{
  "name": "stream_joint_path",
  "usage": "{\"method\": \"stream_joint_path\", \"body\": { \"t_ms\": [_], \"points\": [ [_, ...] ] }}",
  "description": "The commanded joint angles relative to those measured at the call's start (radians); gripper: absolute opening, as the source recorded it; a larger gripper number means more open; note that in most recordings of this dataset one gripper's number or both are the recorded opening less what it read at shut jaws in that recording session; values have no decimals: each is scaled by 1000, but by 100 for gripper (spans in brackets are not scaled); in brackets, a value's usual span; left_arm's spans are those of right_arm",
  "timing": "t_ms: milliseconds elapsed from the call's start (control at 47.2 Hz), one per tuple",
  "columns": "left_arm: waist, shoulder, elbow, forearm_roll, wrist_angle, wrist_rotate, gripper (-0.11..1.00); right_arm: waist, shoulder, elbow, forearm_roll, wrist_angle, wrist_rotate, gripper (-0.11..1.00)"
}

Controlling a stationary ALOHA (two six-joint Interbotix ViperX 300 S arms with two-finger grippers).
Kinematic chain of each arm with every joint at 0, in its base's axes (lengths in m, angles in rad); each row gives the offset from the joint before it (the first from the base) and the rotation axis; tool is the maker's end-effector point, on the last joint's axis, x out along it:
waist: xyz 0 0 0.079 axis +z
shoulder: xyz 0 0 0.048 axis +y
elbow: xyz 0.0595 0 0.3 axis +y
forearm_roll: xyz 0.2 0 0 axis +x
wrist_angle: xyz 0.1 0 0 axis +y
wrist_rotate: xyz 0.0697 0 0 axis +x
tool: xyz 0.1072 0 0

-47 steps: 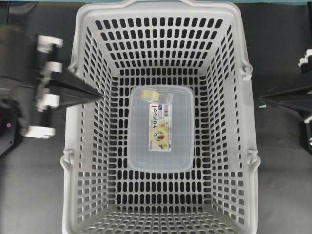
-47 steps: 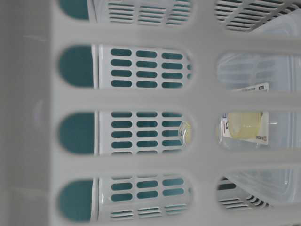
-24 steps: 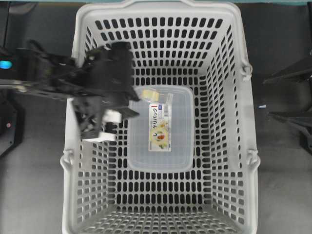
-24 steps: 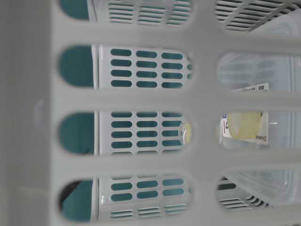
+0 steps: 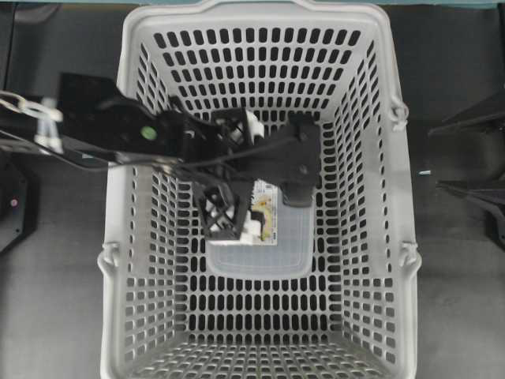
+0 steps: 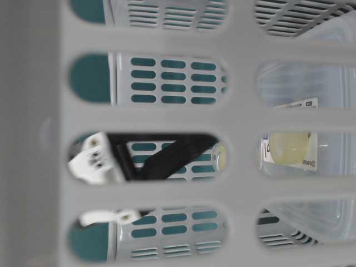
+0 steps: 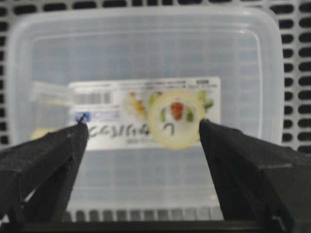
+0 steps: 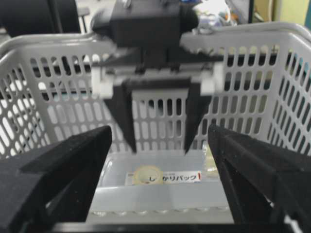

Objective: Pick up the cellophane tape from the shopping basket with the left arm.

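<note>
The light-grey shopping basket holds a clear lidded container with a fruit-printed label. The cellophane tape lies on the container's far end. My arm hides it in the overhead view. It shows as a pale-yellow roll in its clear wrapper beside my left fingertip, and also in the right wrist view. My left gripper is open and empty, pointing down above the container lid, the tape just outside its jaws. My right gripper is open and empty outside the basket.
The basket's slotted walls rise around my left gripper on all sides. Grey hinged handles lie along the rim. The dark table surrounds the basket.
My left arm has swung further right and down into the basket, from its left wall to over the container, and now covers the tape from above. The right gripper has not moved.
</note>
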Motion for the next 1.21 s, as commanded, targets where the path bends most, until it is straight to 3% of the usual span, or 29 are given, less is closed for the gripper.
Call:
{"method": "stream_joint_path", "body": {
  "t_ms": [0,1187],
  "points": [
    [-17,23,-11,3,0,-5,88,2,3,-8,3,-9,0,77],
    [-32,103,11,3,-28,-6,88,2,2,15,3,-12,3,77]
  ]
}}
